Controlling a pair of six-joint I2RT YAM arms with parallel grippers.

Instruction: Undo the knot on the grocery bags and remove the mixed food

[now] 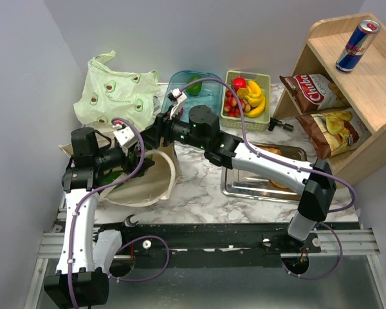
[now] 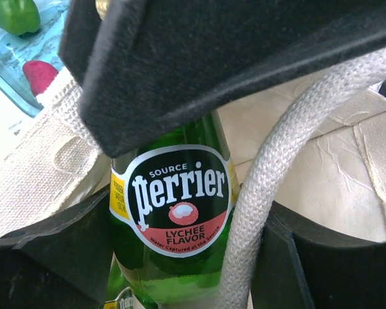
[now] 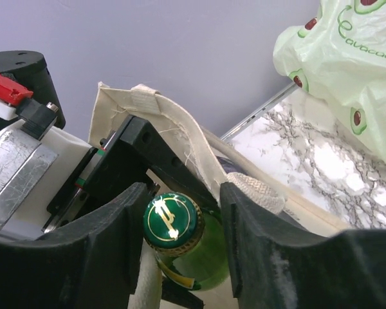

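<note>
Now, at nine o'clock on the surface, my right end effector (image 3: 182, 209) sits apart around the top of the green bottle (image 3: 190, 261) in the beige tote (image 1: 159, 183), my left end effector (image 2: 186, 222) is closed on the bottle's body, so next I should squeeze and lift.

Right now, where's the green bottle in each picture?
Top external: the green bottle is left of middle, mostly hidden, just a green sliver inside the beige tote.
Left wrist: middle, Perrier label facing the camera.
Right wrist: bottom middle, green cap pointing up.
Shared landmark: the beige tote's edge beside the bottle.
</note>
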